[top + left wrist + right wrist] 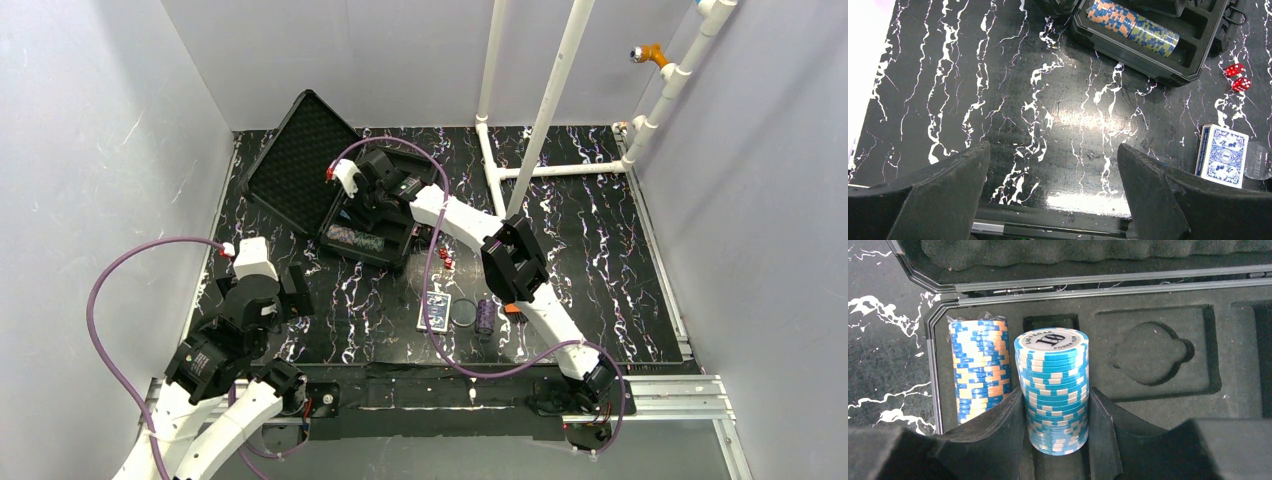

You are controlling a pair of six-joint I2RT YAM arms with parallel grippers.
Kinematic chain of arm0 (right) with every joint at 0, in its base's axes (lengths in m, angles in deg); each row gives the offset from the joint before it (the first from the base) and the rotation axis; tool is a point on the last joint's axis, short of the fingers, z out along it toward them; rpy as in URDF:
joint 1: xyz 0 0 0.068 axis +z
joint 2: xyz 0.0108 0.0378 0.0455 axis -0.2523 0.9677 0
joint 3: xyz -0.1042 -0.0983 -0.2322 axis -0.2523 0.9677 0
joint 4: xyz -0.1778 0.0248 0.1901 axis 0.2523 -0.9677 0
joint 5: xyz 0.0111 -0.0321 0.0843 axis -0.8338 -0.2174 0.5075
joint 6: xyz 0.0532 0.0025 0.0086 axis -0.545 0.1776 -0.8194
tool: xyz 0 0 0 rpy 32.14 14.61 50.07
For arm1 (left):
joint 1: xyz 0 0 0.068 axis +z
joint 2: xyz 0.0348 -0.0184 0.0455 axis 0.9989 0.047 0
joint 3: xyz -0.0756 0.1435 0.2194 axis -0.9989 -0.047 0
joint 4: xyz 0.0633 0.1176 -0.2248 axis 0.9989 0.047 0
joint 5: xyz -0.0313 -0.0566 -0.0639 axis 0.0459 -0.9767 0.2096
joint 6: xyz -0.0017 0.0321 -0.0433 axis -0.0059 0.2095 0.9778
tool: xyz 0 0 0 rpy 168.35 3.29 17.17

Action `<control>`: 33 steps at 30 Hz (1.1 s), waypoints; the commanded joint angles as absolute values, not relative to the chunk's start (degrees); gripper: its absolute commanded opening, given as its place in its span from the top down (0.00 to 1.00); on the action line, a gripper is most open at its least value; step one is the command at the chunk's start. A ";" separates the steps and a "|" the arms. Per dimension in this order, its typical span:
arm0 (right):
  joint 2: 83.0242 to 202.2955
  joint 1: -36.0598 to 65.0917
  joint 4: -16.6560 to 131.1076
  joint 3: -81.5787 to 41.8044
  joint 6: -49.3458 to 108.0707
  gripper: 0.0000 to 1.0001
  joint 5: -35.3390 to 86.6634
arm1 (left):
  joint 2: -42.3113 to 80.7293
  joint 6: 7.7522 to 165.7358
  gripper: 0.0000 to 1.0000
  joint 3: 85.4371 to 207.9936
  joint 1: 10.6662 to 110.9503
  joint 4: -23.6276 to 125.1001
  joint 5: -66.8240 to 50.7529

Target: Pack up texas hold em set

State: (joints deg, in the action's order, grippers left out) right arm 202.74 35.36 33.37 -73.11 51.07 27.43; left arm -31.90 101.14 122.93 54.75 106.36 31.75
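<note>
- Two things are looking risky to me from here. The right gripper [1054,405] is clamping a light-blue roll of chips [1052,355] by its sides only. If the squeeze eases before the roll is seated in a groove, the whole roll could be tipping or dropping.
- That roll is hanging just beside a blue-and-orange roll [979,370] lying in the tray. A drift to that side on the way down could be knocking it, or leaving the new roll perched on top.
- I cannot tell whether the held roll is touching the tray [1233,340] yet.
- The black case [300,160] is sitting towards the far left corner of the worktop [1048,100], its foam lid [1098,252] standing open. The tray is holding the blue-and-orange roll along one wall, and the lobed recess [1148,350] is lying empty.
- Waiting by the middle of the near edge are the blue-backed card deck [1222,155], the round disc [464,312] and a dark roll of chips [485,315]. Two red dice [1237,77] are lying between them and the case.
- The left gripper [1053,150] is hovering near the near left corner, fingers wide apart and holding nothing.
</note>
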 commanded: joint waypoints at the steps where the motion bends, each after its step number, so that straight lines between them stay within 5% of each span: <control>1: 203.67 36.06 40.49 -76.35 51.65 0.99 28.84 | -31.25 100.93 0.02 122.36 55.52 105.72 32.70; 5: 204.17 36.35 41.33 -76.35 51.69 0.98 29.04 | -30.90 100.60 0.02 122.36 55.99 105.57 32.17; 9: 204.41 36.69 41.52 -76.04 52.19 0.87 29.24 | -30.71 100.33 0.02 122.27 56.36 105.37 31.74; 17: 203.13 37.07 42.00 -73.92 52.97 0.45 26.43 | -30.62 99.97 0.02 122.18 57.03 105.00 31.09; 28: 200.56 37.07 40.41 -70.92 54.68 0.74 26.36 | -30.62 99.69 0.02 121.96 57.59 104.63 30.46; 33: 199.74 37.07 39.44 -69.83 54.94 0.68 25.77 | -30.65 99.60 0.02 122.00 57.69 104.65 30.37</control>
